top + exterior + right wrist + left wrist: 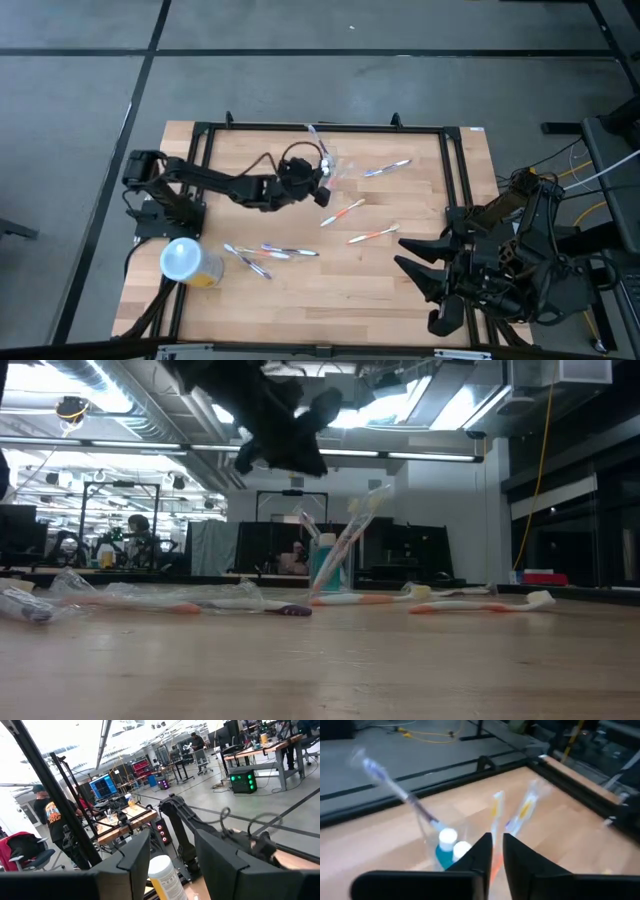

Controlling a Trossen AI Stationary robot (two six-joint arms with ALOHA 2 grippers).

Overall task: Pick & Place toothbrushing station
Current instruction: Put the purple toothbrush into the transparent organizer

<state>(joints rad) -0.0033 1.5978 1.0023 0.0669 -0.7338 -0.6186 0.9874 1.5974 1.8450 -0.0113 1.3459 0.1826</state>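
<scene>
Toothbrushes [343, 212] lay scattered across the wooden table [330, 290], several around its centre and more toward eight o'clock. The toothbrushing station [326, 163], a clear cup with brushes and a teal tube standing in it, sat near twelve o'clock. The left gripper [322, 183] hovered just beside it, fingers [481, 851] parted only by a narrow slit, gripping nothing. The right gripper [415, 268] waited near four o'clock, fingers spread and empty. A yellow tub [192, 263] stood near eight o'clock.
</scene>
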